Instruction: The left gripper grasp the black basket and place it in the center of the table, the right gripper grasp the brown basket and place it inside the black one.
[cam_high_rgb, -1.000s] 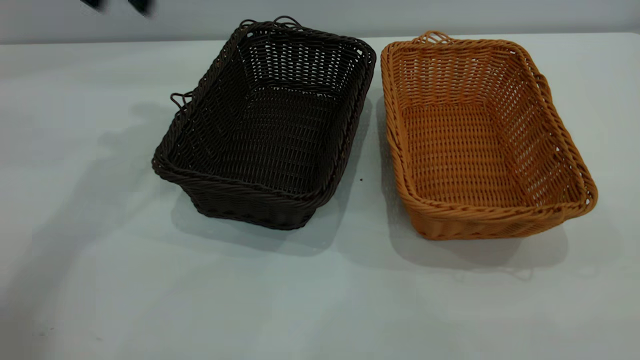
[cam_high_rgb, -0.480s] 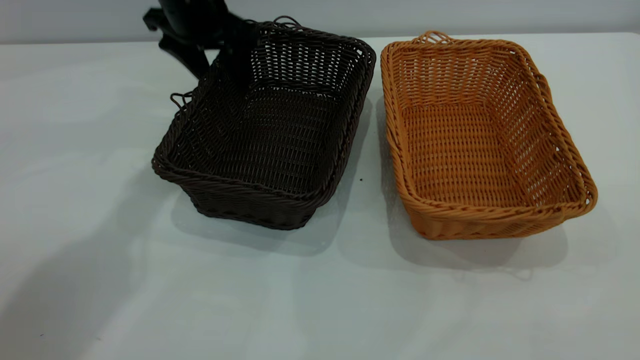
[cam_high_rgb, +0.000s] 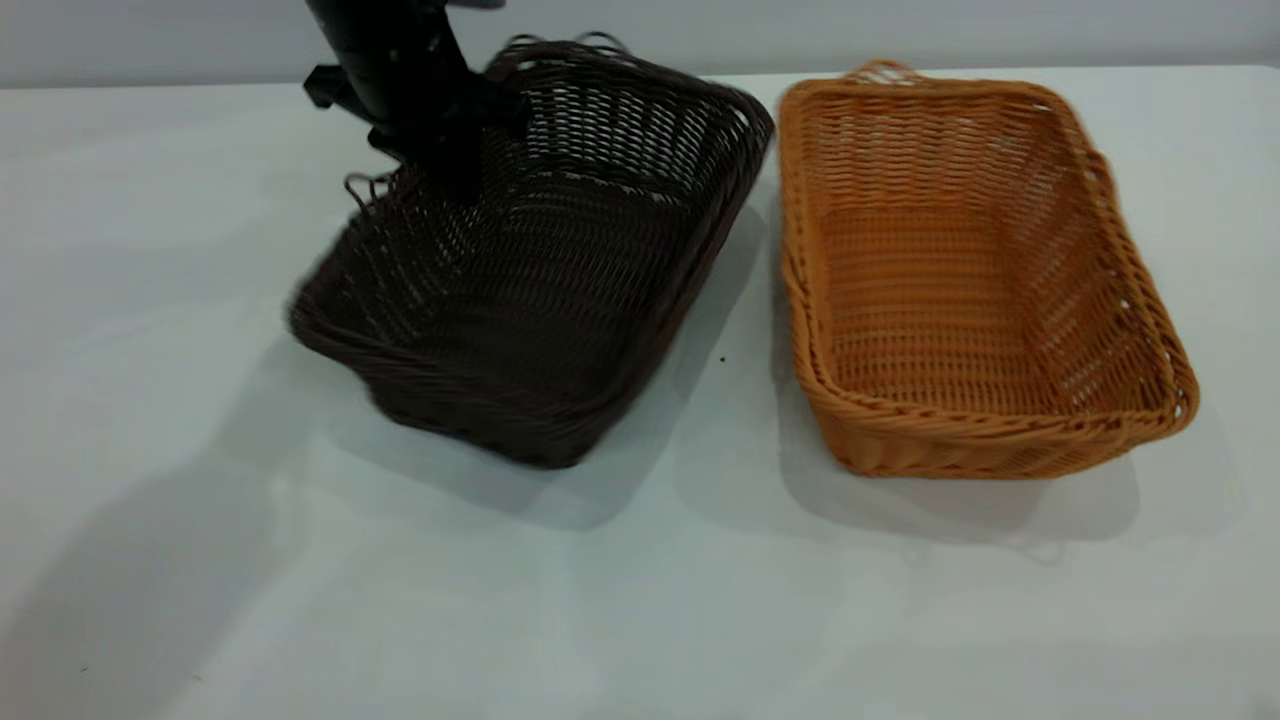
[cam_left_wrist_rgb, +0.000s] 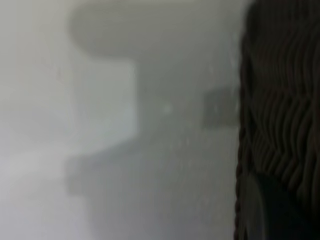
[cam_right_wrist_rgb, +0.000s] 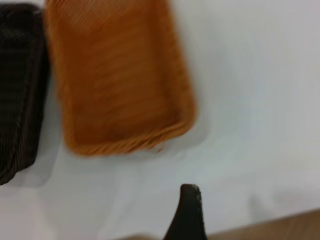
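Note:
The black basket (cam_high_rgb: 540, 300) sits left of centre on the table (cam_high_rgb: 200, 560), skewed and smeared by motion. My left gripper (cam_high_rgb: 448, 180) reaches down from above onto its far left rim and is shut on that rim, one finger inside the basket. In the left wrist view the braided rim (cam_left_wrist_rgb: 241, 150) runs right beside a dark finger (cam_left_wrist_rgb: 272, 210). The brown basket (cam_high_rgb: 960, 290) stands upright to the right, its near side almost against the black one. The right wrist view sees the brown basket (cam_right_wrist_rgb: 120, 80) from well above, with one dark fingertip (cam_right_wrist_rgb: 190, 210) of the right gripper over bare table.
White tabletop lies open in front of both baskets and to the far left. A small dark speck (cam_high_rgb: 720, 358) lies between the baskets. The table's back edge (cam_high_rgb: 150, 88) meets a grey wall. A brown strip (cam_right_wrist_rgb: 280, 227) beyond the table edge shows in the right wrist view.
The left arm came down from the top left onto the black basket's far left rim. The black basket has swung round, and the brown basket has shifted slightly right.

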